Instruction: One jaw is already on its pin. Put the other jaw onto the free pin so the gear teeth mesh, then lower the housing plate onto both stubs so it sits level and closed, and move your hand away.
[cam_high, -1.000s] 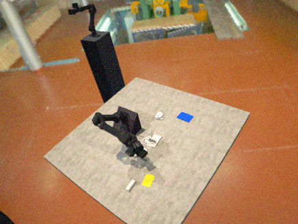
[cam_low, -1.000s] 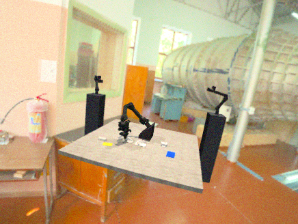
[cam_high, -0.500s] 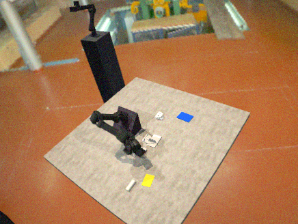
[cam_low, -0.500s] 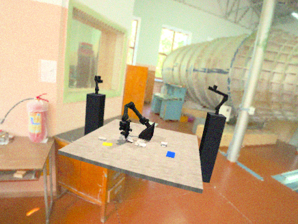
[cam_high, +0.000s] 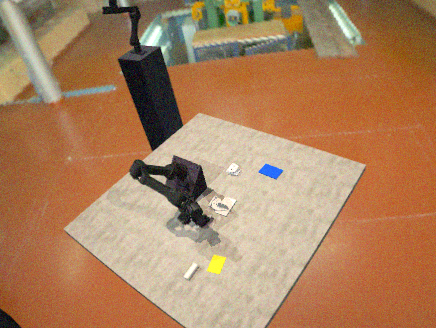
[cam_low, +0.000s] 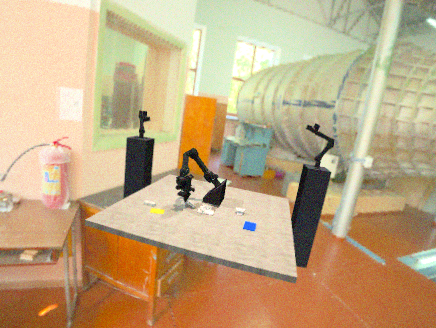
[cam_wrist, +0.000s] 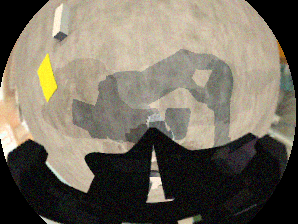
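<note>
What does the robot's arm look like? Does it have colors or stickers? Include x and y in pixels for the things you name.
The arm (cam_high: 159, 187) (cam_low: 200, 164) is black, with long, slim parts and chunky joints. Its pincer (cam_high: 208, 222) (cam_low: 188, 198) (cam_wrist: 152, 129) is black too, with pointy-tipped fingers. I can't see any stickers.

A mottled beige table (cam_high: 280, 220) (cam_low: 200, 235) (cam_wrist: 250, 75) carries, in the top view, a blue square (cam_high: 270, 171) (cam_low: 249, 226) toward two o'clock and a yellow square (cam_high: 217, 264) (cam_low: 157, 211) (cam_wrist: 47, 78) toward six.
</note>
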